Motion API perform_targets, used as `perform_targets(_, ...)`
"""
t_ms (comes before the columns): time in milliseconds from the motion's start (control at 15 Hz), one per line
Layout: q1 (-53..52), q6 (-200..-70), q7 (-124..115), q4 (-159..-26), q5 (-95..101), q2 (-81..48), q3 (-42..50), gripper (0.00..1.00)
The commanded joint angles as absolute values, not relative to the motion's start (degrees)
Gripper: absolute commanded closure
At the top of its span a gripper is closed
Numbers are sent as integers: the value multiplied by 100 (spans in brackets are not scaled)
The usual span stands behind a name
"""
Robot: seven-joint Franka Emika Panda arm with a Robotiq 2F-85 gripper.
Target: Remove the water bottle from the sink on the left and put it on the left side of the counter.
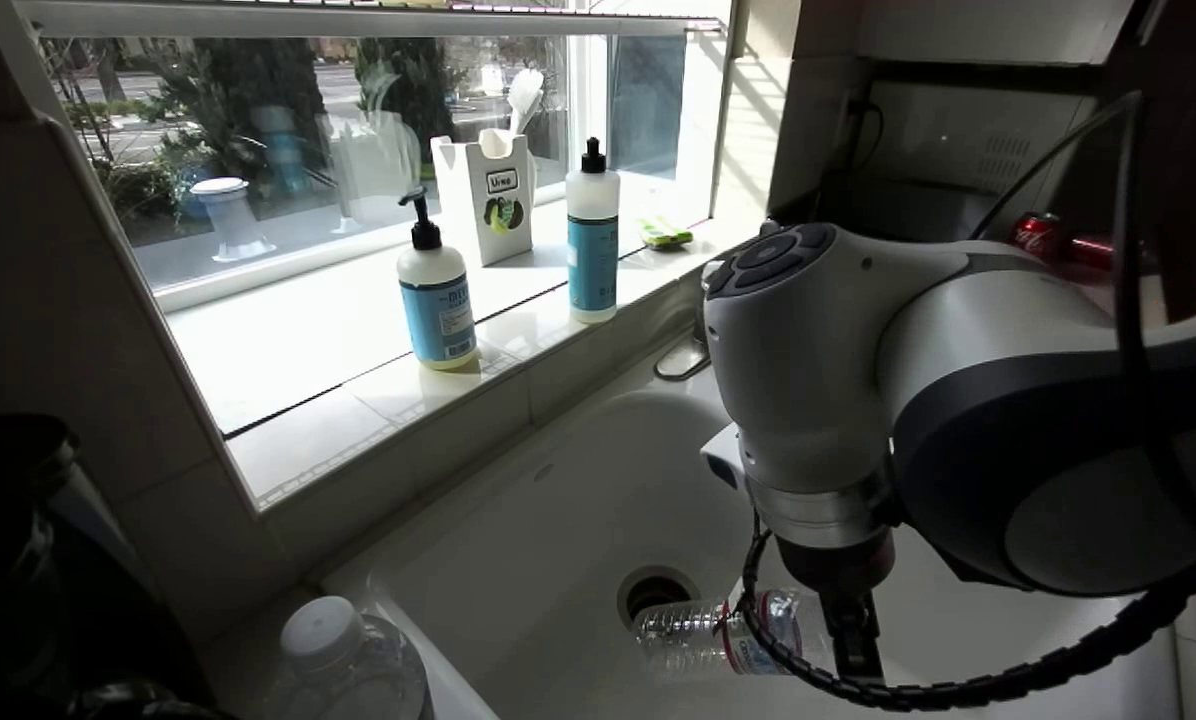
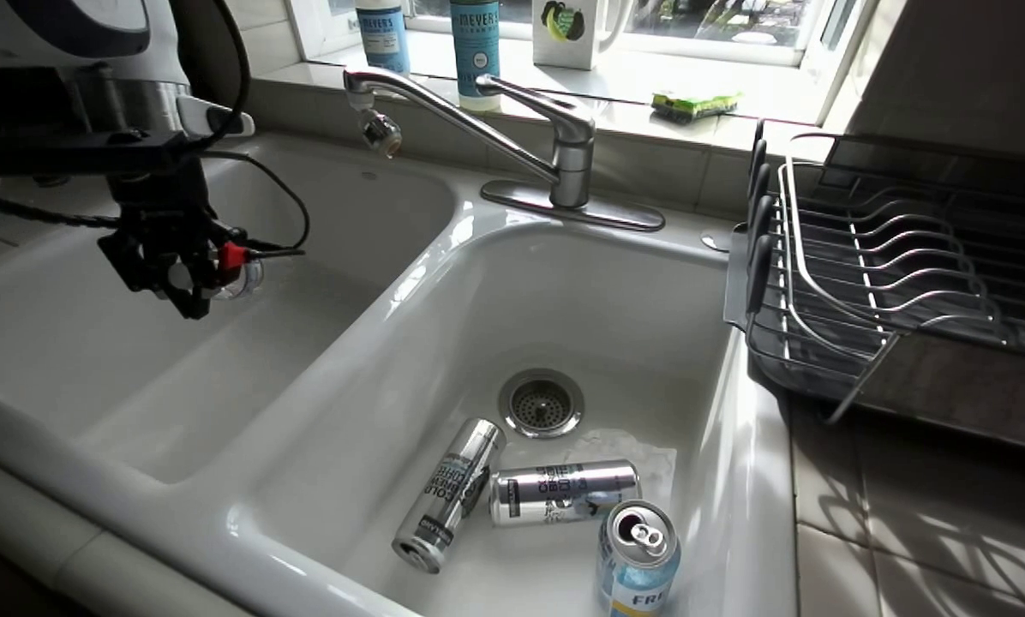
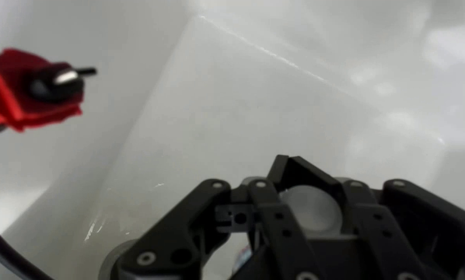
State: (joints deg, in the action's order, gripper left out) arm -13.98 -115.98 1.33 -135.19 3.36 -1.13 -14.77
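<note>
Wrist view: the claw (image 3: 289, 160), nearly closed, is gripping the water bottle (image 3: 314, 210) by its cap, the sink (image 3: 252, 105) lying beneath it.

both exterior views: from above, facing window (image 1: 338, 130) | shared: sink (image 1: 518, 560), window | wrist view: close, looking down into sink
</note>
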Motion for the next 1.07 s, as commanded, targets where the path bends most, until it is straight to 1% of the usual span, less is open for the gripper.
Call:
perform_targets(0, -1621, -10660, 700, -12988, 514, -173, -1669, 98)
perform_targets(200, -1706, -10119, 1076, -12795, 777, -185, -1739, 98)
perform_targets(333, -1730, -10035, 1342, -12778, 905, -43, -1756, 98)
perform_targets(1000, -1840, -10060, 2332, -12596, 1476, 323, -1847, 98)
